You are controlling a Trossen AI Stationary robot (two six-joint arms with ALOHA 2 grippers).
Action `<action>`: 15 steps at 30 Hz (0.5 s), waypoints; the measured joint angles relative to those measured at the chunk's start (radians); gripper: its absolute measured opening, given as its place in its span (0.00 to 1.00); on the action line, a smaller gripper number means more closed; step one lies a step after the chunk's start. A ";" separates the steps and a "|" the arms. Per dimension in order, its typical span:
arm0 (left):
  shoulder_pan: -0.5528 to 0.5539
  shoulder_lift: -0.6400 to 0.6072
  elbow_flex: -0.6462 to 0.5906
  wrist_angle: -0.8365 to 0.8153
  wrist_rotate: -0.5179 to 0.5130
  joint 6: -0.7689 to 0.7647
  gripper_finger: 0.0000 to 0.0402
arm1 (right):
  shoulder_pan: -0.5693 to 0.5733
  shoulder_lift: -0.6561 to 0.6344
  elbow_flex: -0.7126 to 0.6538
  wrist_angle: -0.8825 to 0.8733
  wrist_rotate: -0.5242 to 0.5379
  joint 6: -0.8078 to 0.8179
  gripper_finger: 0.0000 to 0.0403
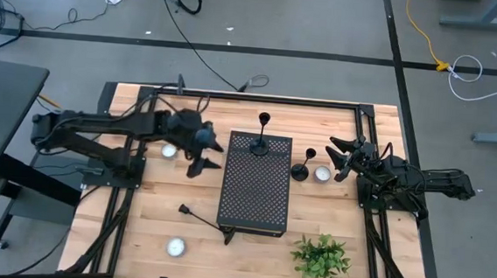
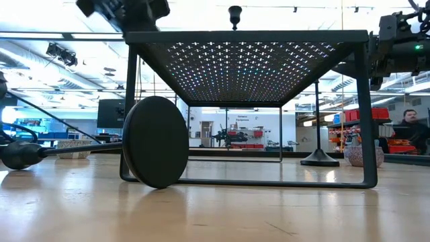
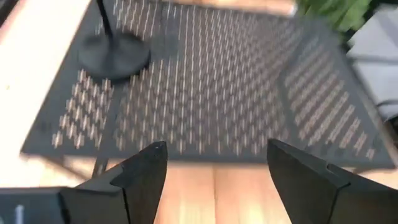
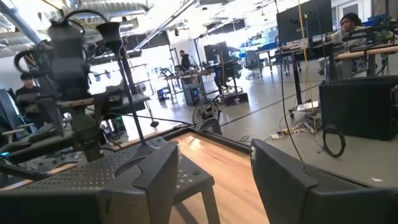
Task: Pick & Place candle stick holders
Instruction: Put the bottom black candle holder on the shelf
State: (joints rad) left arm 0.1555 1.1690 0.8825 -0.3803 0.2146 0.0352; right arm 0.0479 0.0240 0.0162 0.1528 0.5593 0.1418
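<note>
Left gripper [image 1: 205, 156] jaws apart, empty, upright candle stick holder [image 1: 262, 138] beyond them on the perforated box [image 1: 254, 192], right gripper [image 1: 342, 158] jaws apart (empty), second holder [image 1: 303, 166] just ahead, third holder [image 1: 204, 218] toppled on desk [image 1: 146, 228].

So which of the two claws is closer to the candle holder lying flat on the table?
Left. The left gripper hangs on the same side as the fallen holder, beside the box; the right gripper sits across the box.
</note>
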 joint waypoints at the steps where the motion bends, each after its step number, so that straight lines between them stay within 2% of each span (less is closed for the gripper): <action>1: -0.022 -0.007 0.000 -0.034 -0.031 -0.007 0.68 | 0.000 0.000 0.000 -0.001 -0.001 0.002 0.50; 10: -0.207 -0.004 -0.001 -0.229 -0.157 -0.167 0.68 | 0.000 0.000 0.000 -0.005 0.000 0.007 0.50; 15: -0.294 -0.004 -0.001 -0.256 -0.196 -0.267 0.68 | 0.000 0.000 0.000 -0.004 0.000 0.007 0.50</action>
State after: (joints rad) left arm -0.1381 1.1652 0.8814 -0.6367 0.0181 -0.2314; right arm 0.0478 0.0242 0.0162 0.1486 0.5591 0.1486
